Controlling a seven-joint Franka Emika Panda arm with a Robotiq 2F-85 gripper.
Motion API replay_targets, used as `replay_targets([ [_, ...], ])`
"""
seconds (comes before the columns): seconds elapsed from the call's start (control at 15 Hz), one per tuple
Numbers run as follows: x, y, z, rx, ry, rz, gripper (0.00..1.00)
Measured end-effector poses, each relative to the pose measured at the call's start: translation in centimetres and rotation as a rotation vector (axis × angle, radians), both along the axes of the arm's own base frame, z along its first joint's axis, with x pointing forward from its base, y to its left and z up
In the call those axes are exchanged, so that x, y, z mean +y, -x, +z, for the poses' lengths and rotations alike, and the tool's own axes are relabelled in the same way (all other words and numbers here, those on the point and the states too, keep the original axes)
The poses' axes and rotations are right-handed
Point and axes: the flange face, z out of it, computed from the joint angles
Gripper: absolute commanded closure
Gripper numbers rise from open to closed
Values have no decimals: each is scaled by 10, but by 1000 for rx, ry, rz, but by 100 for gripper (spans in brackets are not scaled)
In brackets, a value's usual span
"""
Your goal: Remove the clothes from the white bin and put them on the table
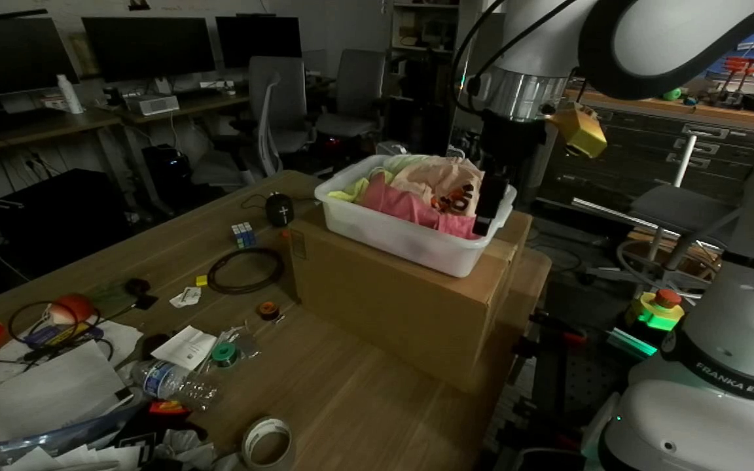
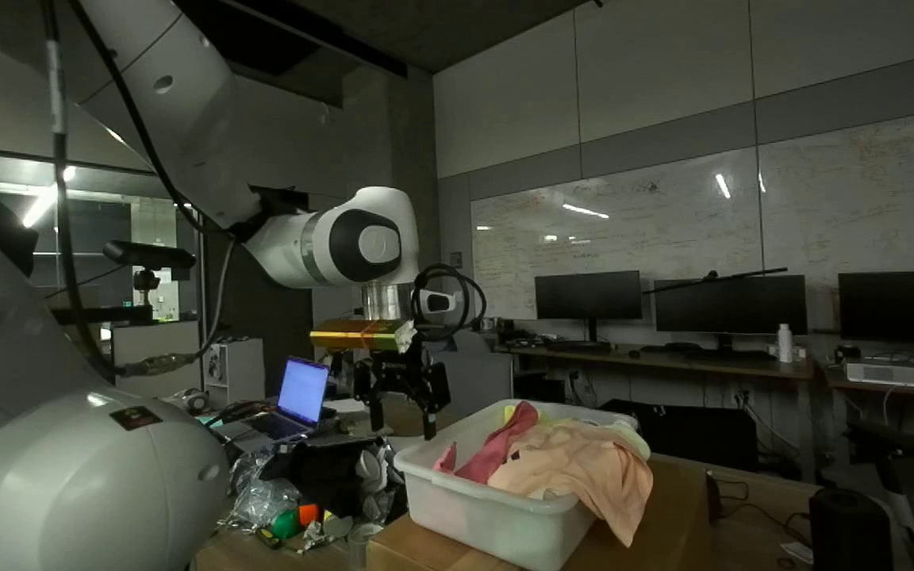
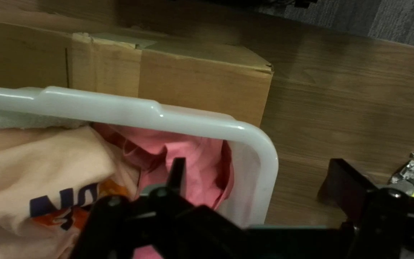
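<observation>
The white bin (image 1: pixel 403 243) stands on a cardboard box (image 1: pixel 383 320) on the wooden table (image 1: pixel 351 405). It also shows in an exterior view (image 2: pixel 497 523) and the wrist view (image 3: pixel 272 158). It holds a pink garment (image 1: pixel 395 204), a peach shirt with dark and orange print (image 1: pixel 436 178) and a yellow-green cloth (image 1: pixel 354 191). The peach shirt (image 2: pixel 584 468) hangs over the rim in an exterior view. My gripper (image 2: pixel 403 427) is open and empty, above one end of the bin. In the wrist view, one finger of the gripper (image 3: pixel 258 168) is over the pink garment (image 3: pixel 199 162), the other outside the rim.
A black speaker (image 1: pixel 279 209), puzzle cube (image 1: pixel 243 234), cable coil (image 1: pixel 246 270), plastic bottle (image 1: pixel 177 384) and tape roll (image 1: pixel 268 445) lie on the table. A laptop (image 2: pixel 302 390) and plastic clutter (image 2: pixel 266 492) are beside the box.
</observation>
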Motion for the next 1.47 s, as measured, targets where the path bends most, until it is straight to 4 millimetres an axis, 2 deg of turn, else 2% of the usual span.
replay_targets([
  [0.33,-20,-21,6,-120,24,-90,0],
  [0.6,-41,-39,0,-177,72,-219,0],
  [1.07,-58,-68,-23,-123,84,-505,0],
  [1.47,-71,-83,-27,-126,44,-727,0],
])
